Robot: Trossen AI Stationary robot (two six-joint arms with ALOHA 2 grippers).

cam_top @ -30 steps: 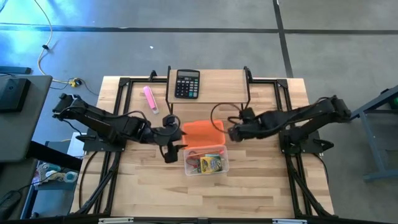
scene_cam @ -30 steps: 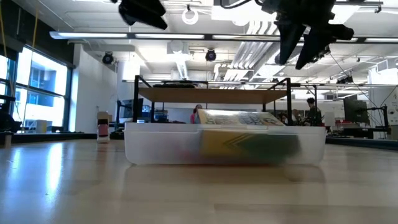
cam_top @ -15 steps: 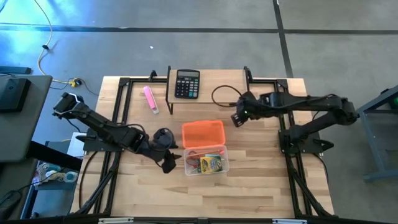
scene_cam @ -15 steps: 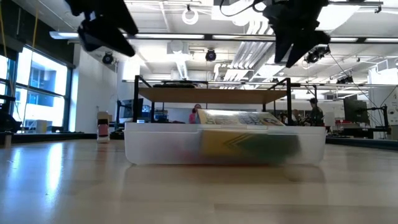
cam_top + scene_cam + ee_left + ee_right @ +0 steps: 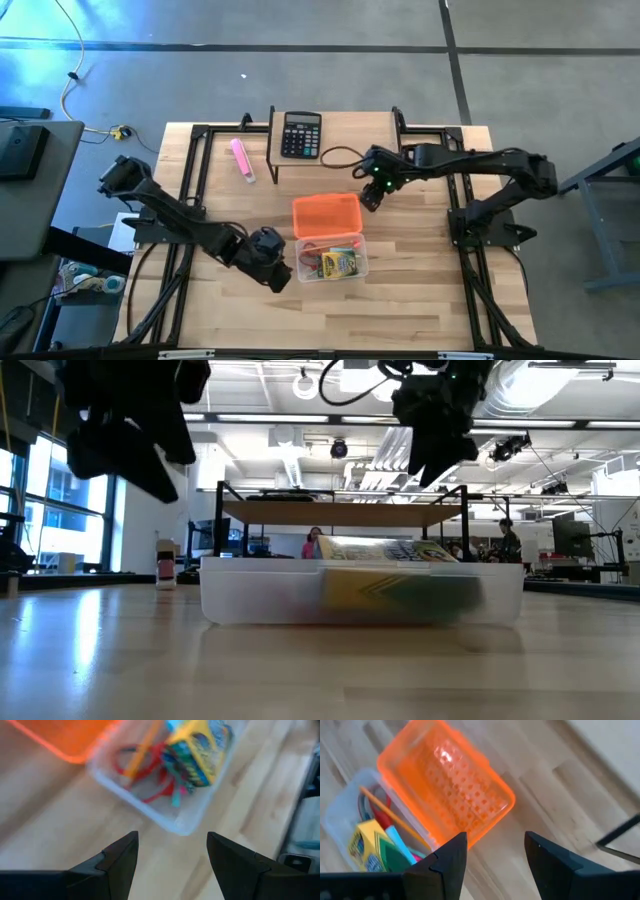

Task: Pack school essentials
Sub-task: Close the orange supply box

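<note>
A clear plastic box (image 5: 330, 259) stands at mid-table holding a yellow-green crayon pack (image 5: 341, 264), red-handled scissors (image 5: 156, 785) and an orange pencil (image 5: 142, 753). An orange lid (image 5: 326, 214) lies flat just beyond it, its near edge at the box's far rim. My left gripper (image 5: 274, 274) hangs open at the box's left side, above the wood, nothing between its fingers (image 5: 172, 860). My right gripper (image 5: 369, 196) hangs open above the table off the lid's far right corner, also with nothing in it (image 5: 495, 856).
A black calculator (image 5: 301, 134) sits on a low wooden shelf (image 5: 350, 135) at the far side. A pink marker (image 5: 242, 160) lies on the table left of the shelf. Bare wood (image 5: 400, 300) stretches in front of and right of the box.
My left gripper has left the orange lid's left side, gone toward the near edge and down, and rolled about its own axis. My right gripper has drawn back from the lid's right side toward the far edge and rolled too. Lid and box have stayed put.
</note>
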